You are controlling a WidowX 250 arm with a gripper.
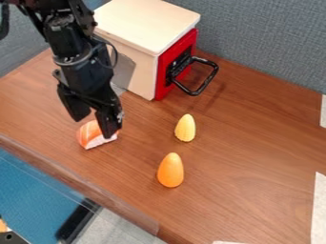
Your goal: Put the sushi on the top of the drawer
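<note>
The black gripper (94,127) hangs on the left of the table, open, its two fingers spread apart. Orange-and-white sushi (90,135) lies on the table just below it, and the right-hand finger covers part of the sushi's right side. Whether the fingers touch it, I cannot tell. Behind the gripper stands the drawer (143,21), a pale wooden box with a flat top, a red front and a black handle. Its top carries nothing in the part that shows.
A yellow corn-like piece (185,128) and an orange carrot-like piece (170,170) stand on the wooden table (255,143) right of the gripper. The drawer's black handle (207,82) juts out to the right. Along the lower left runs the table's raised edge (76,180).
</note>
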